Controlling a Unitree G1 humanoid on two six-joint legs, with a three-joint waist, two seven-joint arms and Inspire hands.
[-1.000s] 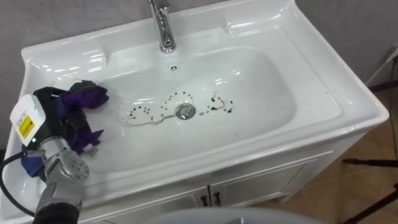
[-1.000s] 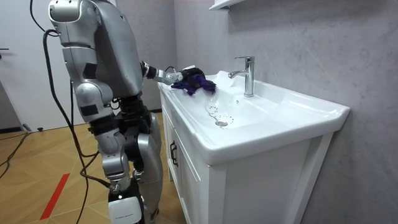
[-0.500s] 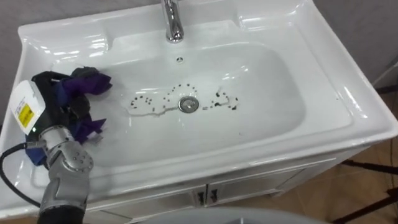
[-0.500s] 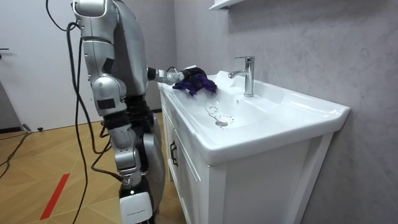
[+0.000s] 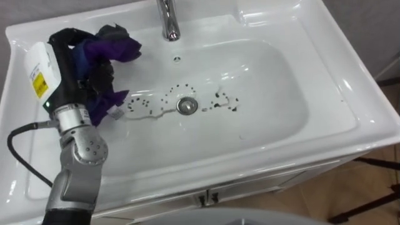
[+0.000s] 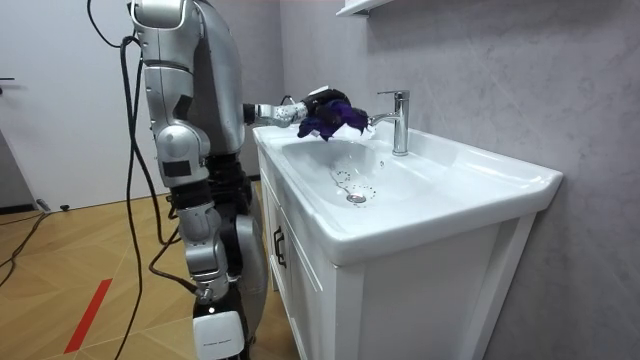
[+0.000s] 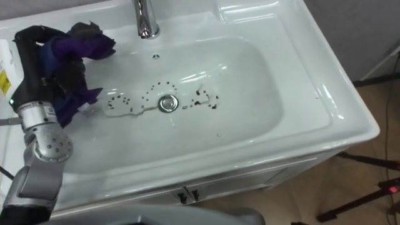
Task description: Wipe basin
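Over the white basin's point(image 5: 281, 106) left side, robot's L hand point(image 5: 69, 59) grips a bunched purple cloth point(image 5: 109, 50), up above the bowl, near the tap point(image 5: 167, 22). Down in the bowl: small dark specks point(image 5: 222, 103) & a thin wet streak point(image 5: 153, 113) by the drain point(image 5: 185, 105).

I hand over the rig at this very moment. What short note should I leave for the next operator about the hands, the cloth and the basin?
Left hand: shut on the purple cloth, held over the left part of the basin, close to the faucet. In the room view the cloth seems lifted off the bowl.
Done: the cloth is in the hand and over the basin.
Left: dark specks and a thin water trail lie around the drain, so the bowl looks not yet wiped there. Likely next move: lower the cloth and wipe toward the drain.
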